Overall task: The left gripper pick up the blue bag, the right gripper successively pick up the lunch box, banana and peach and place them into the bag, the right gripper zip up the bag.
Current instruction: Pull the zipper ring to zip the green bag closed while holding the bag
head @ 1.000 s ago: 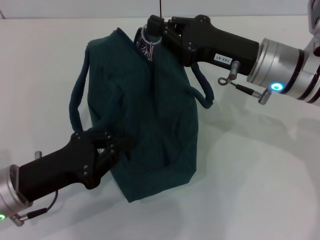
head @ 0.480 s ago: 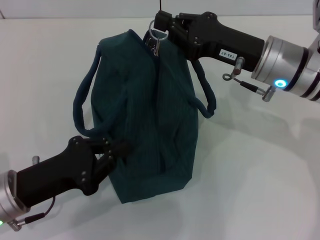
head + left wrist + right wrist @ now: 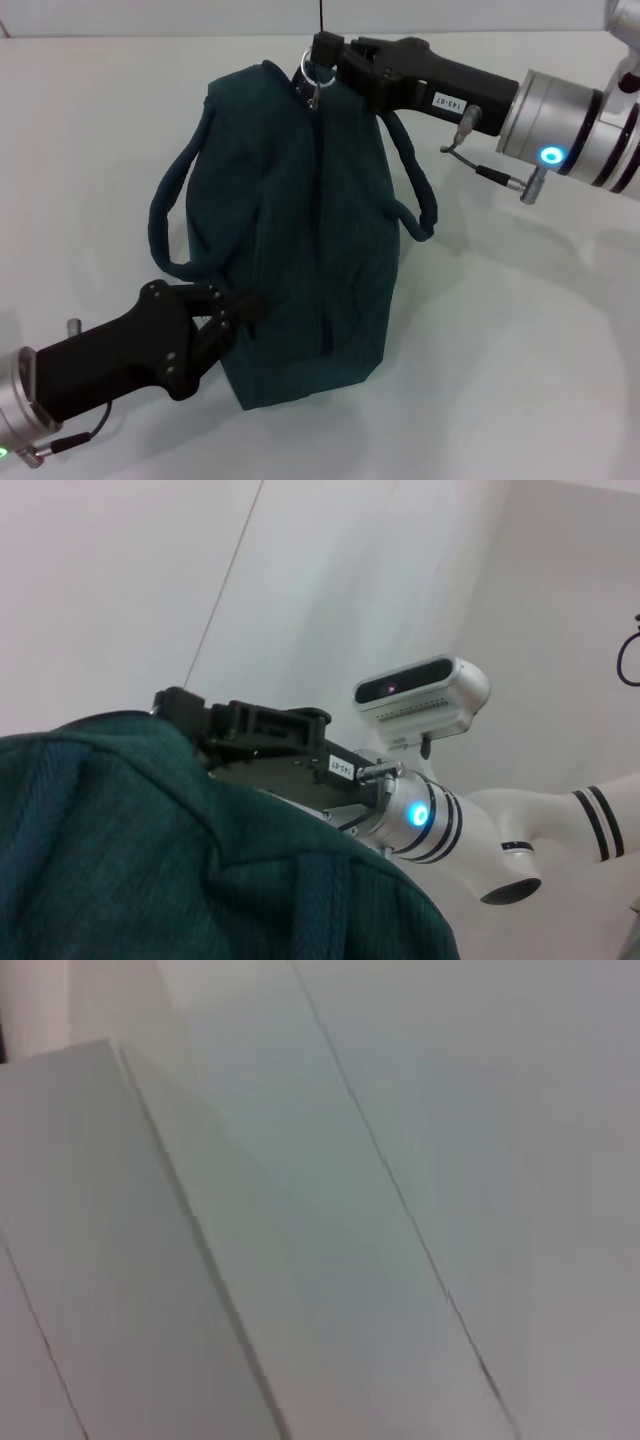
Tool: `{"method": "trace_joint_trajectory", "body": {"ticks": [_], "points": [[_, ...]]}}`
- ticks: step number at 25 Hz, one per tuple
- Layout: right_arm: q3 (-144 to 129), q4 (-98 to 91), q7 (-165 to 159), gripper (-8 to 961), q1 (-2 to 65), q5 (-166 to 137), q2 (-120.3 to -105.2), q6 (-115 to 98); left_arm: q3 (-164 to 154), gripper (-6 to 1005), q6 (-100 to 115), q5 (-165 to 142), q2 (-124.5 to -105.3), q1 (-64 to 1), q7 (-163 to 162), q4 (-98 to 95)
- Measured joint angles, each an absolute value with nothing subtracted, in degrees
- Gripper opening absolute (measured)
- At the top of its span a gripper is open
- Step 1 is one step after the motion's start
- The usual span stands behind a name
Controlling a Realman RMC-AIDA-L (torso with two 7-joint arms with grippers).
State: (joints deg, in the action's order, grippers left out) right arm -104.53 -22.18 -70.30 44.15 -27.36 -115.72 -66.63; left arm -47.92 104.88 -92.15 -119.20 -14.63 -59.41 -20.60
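Head view shows our right gripper (image 3: pixel 322 62) closed on the metal ring (image 3: pixel 312 72) of the zipper pull at the far top corner of the blue bag (image 3: pixel 290 220), which stands on the white table (image 3: pixel 520 340). Our left gripper (image 3: pixel 232 307) is clamped on the bag's near lower side, pinning the cloth. We judge the zipping to be at or near its end, since the top seam looks shut. To finish well, we should pull along the line of the zipper, not upward, so the ring does not slip free, and hold the left grip firm as a counter-pull so the bag neither tips nor slides. The dangling handles (image 3: pixel 412 190) lie close to the right arm and could snag.
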Motion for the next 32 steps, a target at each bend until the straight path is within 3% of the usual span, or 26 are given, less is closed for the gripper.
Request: {"method": "trace_joint_trajectory", "body": {"ticks": [18,32], "points": [[-102.5,-20.3,-76.6,16,46.4,-27.4,-115.43,-65.6,-47.9,40,104.8,-94.5,-119.09,-14.7,-58.0,-20.7],[-100.9,-20.0,-72.1,17,46.2,-26.8,-115.90,-60.2,-46.5,94,104.9,-95.0,-119.19,-13.2,-57.1,-20.5]]}}
